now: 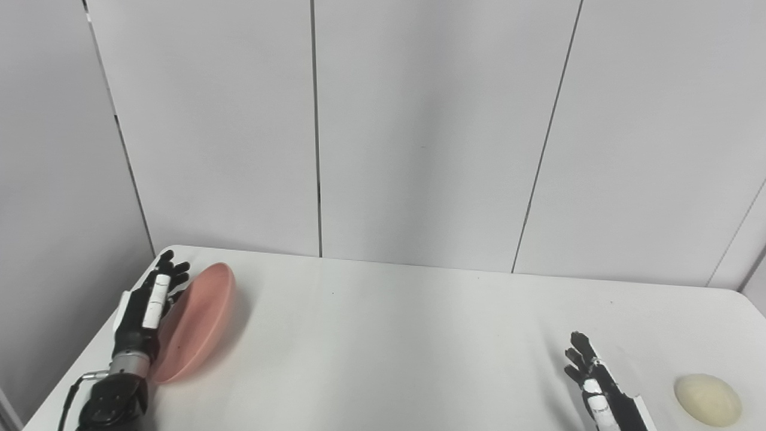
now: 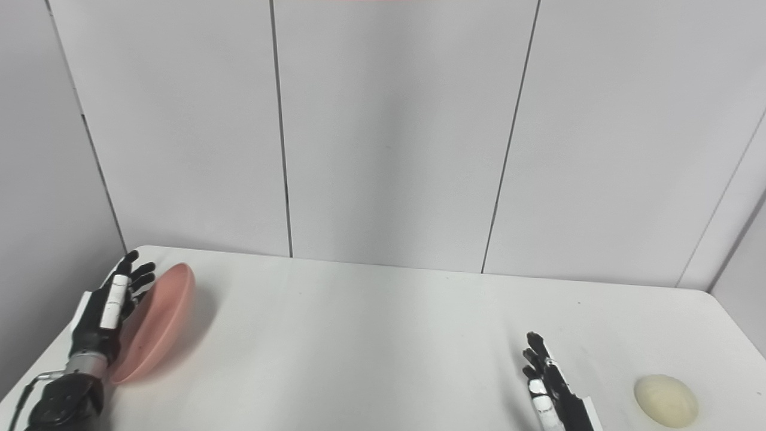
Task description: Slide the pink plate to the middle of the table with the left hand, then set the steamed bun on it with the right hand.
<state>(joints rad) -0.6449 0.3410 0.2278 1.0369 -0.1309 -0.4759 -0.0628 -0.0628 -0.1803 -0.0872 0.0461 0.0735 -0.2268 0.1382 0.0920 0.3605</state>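
Reading the scene from my station, hand first and then outward:

Left robot hand (image 1: 145,308): I see it at the far left edge of the counter, fingers straight and a little spread, held edge-up against the outer side of the pink plate. It grips nothing; it looks set flat against the rim, though I cannot tell whether it actually touches.

Pink plate (image 1: 200,320): it sits at the counter's left end, near the back corner and well away from the middle. From here it looks tipped up on its left side, but the angle could be fooling me.

Right robot hand (image 2: 547,383): low at the near right, fingers extended and apart, empty. It waits on or just over the surface; which one I cannot make out.

Steamed bun (image 2: 665,400): pale and rounded, resting on the bare surface to the right of that hand, near it but not touching.

Counter (image 1: 383,335): white, with the middle stretch bare between the two hands.

Done so far: by my judgement, nothing finished; the plate is still at the left end.

Left to do: push the plate rightward to the middle, then have the right robot hand close on the bun, carry it over and set it on the plate.
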